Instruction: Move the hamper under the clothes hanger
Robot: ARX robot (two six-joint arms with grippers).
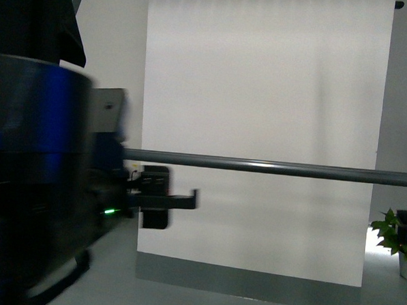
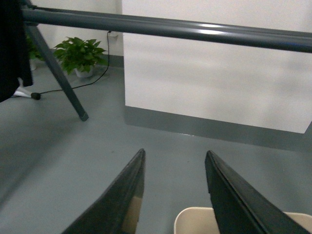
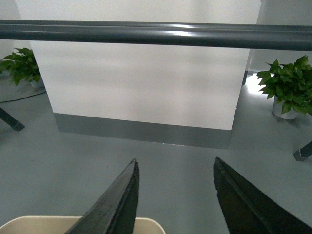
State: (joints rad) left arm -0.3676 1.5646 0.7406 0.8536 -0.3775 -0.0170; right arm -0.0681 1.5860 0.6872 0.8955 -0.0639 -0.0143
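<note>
Front view: a long horizontal bar of the clothes hanger point(image 1: 271, 168) across the middle of the frame, running from the left third out past the right edge. Behind it a white wall panel point(image 1: 259, 128) with a grey skirting strip along the floor. Far left filled by a blurred dark and blue bulk, too smeared to name, with a black garment point(image 1: 33, 17) hanging above it. A black bracket-like device point(image 1: 161, 198) with a green light just below the bar; not clear what it is. A potted plant point(image 1: 394, 234) at the right edge. No hamper seen here. Grey floor point(image 1: 202, 299) open below the bar.

Left wrist view: left gripper point(image 2: 175, 192) with jaws spread apart, nothing between them. Rim of the beige hamper point(image 2: 195, 219) showing between the two fingers, close under the camera. Hanger bar overhead across the whole frame, one slanted leg point(image 2: 63, 80) ending on the floor, black cloth beside it. Leafy plant by the wall, a cable trailing over the floor. Bare grey floor between the hamper rim and the skirting.

Right wrist view: right gripper point(image 3: 175, 195) likewise spread, holding nothing. Hamper rim at the near edge, beside one finger. Bar above, plants to both sides, two leg feet at the frame's edges, wide bare floor between them.
</note>
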